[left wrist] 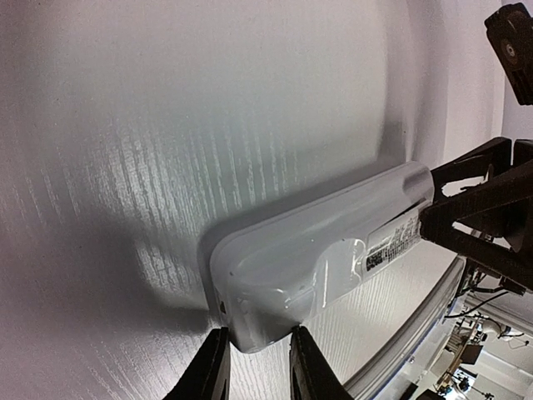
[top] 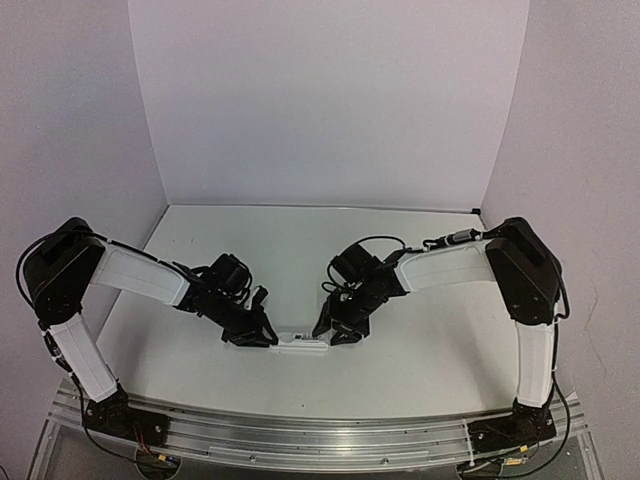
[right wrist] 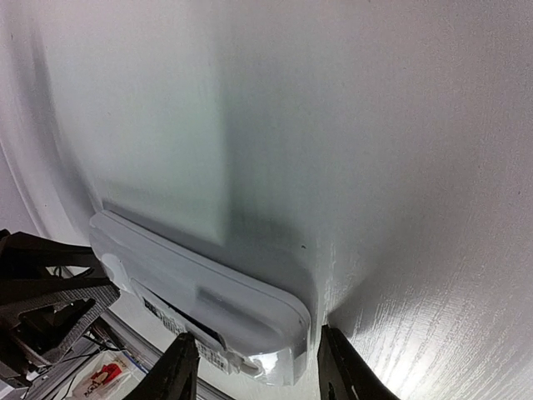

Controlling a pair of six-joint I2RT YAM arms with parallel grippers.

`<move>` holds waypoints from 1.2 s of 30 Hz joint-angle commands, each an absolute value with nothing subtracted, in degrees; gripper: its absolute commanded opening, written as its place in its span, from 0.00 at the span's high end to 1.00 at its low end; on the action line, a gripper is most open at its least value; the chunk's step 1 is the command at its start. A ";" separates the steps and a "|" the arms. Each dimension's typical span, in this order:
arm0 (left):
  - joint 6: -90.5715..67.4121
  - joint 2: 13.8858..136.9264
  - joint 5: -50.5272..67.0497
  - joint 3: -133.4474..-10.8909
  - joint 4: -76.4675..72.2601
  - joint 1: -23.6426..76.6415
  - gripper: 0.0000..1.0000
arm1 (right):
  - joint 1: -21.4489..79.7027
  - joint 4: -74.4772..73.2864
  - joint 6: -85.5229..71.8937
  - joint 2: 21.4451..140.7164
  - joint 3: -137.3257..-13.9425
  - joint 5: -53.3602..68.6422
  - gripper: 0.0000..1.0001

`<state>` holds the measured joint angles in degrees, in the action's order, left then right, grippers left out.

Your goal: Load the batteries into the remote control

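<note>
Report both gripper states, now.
Left gripper: jaws closed on one end of the remote control.
Right gripper: jaws straddle the other end; grip cannot be told.

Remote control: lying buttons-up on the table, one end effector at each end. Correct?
No. The remote control lies back side up: the left wrist view shows its printed label and no buttons. The rest holds: it is on the table, with the left end effector at one end and the right end effector at the other.
</note>
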<state>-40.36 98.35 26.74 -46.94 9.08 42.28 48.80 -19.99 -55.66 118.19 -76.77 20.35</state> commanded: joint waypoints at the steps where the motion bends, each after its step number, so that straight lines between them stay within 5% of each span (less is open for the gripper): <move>1: -39.65 99.03 25.40 -48.71 10.28 42.89 0.75 | 48.99 -19.95 -55.90 119.73 -77.69 20.77 0.57; 10: -40.04 99.82 25.50 -49.18 10.45 43.16 0.75 | 49.01 -20.00 -55.98 121.15 -77.55 21.45 0.71; 21: -40.18 99.54 25.01 -50.65 10.98 43.42 0.74 | 49.02 -20.22 -52.47 118.81 -78.01 19.19 0.64; 24: -39.94 97.73 22.69 -52.27 12.68 43.42 0.63 | 48.94 -20.53 -46.45 115.65 -78.58 17.36 0.53; 30: -39.12 88.10 12.61 -56.20 17.93 43.42 0.04 | 48.94 -20.92 -22.98 107.09 -78.92 14.38 0.25; 36: -39.99 76.21 -1.23 -56.29 25.00 43.34 0.00 | 49.16 -24.15 8.27 106.32 -78.49 24.30 0.10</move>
<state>-40.13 84.62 11.11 -54.36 19.09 43.33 48.76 -21.38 -18.20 107.67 -77.59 18.21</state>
